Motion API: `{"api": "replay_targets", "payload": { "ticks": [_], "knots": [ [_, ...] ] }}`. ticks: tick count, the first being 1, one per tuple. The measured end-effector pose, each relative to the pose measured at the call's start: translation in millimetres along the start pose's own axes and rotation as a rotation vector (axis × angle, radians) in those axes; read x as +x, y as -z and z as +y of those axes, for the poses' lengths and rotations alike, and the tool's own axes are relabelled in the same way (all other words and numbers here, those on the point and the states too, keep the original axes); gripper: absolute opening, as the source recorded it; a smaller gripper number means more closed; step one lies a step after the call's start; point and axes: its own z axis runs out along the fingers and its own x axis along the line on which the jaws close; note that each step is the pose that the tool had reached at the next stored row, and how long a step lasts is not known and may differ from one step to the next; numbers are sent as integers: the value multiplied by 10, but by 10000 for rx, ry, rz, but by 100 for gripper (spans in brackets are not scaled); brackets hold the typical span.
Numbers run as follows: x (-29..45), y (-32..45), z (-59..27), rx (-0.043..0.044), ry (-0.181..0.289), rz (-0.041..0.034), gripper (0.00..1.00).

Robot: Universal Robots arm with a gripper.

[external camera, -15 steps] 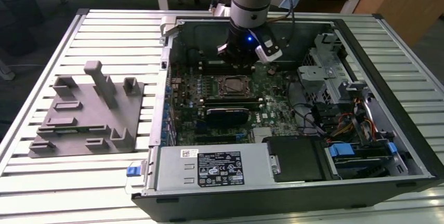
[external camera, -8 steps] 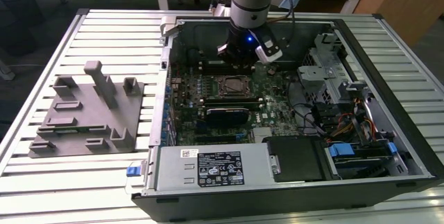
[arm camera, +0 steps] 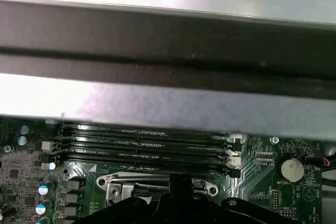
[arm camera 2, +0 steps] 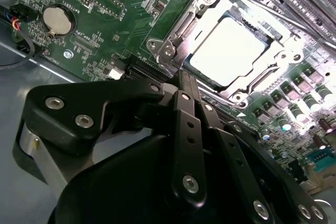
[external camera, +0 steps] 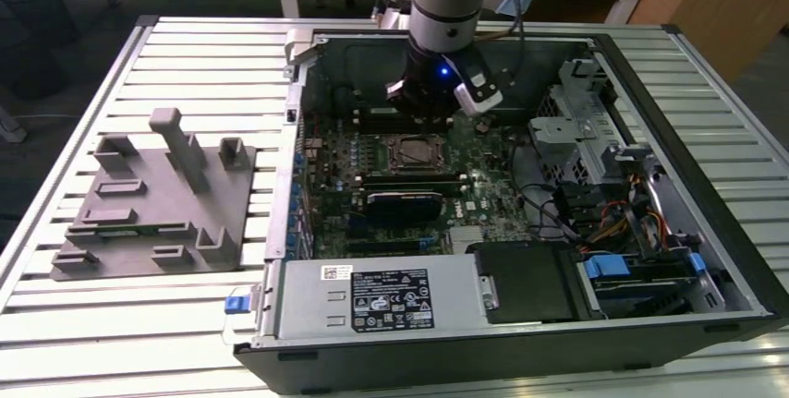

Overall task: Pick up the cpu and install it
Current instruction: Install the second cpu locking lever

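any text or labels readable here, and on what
Nothing can be read.
Black label on the power supply: print too small.
White sticker above it: too small.
White print on the motherboard in the second wrist view: blurred.

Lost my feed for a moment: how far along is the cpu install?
The cpu already looks seated inside the socket frame on the motherboard, silvery top up. In the second wrist view the gripper is shut with nothing between its fingers, its tips near the socket's edge. In the exterior view the arm hangs over the open computer case. Whether the frame is latched is unclear.
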Motion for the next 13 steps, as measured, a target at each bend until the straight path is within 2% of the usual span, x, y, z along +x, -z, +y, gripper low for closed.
{"api": "replay_targets", "payload": {
  "ticks": [7, 13],
  "knots": [
    [3, 14, -46, -1, 0, 1, 11],
    [0, 145, -32, -3, 0, 0, 11]
  ]
}}
